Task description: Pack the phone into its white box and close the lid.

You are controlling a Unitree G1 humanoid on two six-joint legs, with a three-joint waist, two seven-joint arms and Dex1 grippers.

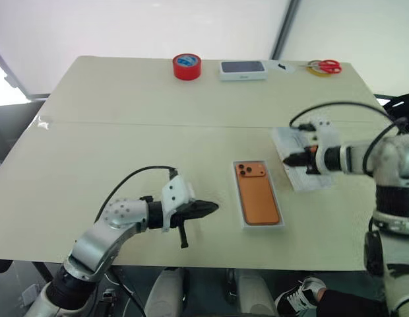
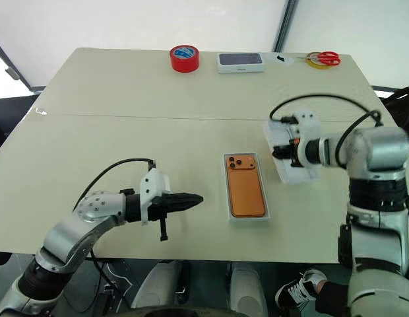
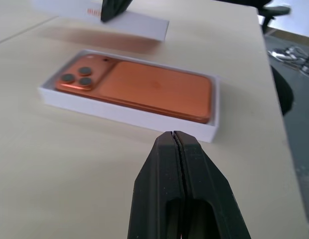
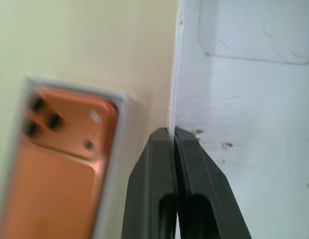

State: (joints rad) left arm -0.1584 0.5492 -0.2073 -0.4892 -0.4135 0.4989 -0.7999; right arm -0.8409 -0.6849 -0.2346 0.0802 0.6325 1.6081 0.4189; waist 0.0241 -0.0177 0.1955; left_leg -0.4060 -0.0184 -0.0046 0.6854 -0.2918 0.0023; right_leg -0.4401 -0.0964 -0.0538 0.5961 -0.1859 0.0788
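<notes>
Pale cream tabletop (image 1: 125,165) runs across my feed under a bright white backdrop. Starting at nine o'clock, my left gripper (image 1: 208,209) hovers low over the near edge with its jaws pressed fully together on nothing, aimed across toward the centre, still moving but keeping clear, I judge, so it won't crowd the other arm. At the centre, the phone (image 1: 257,191) already lies back-up inside the white box (image 1: 243,210), lenses toward twelve o'clock, so what remains is the closing. At three o'clock my right gripper (image 1: 291,159) has its jaws clamped on the thin side wall of the lid (image 1: 303,178), which sits open side up just beside the box; pinching the rim makes sense as the way to lift and flip it over. Along the far edge, from eleven to one o'clock, sit a red tape roll (image 1: 187,66), a dark-screened device on a white base (image 1: 243,69) and red-handled scissors (image 1: 328,65), all well apart from the work. Nothing stands between lid and box.
</notes>
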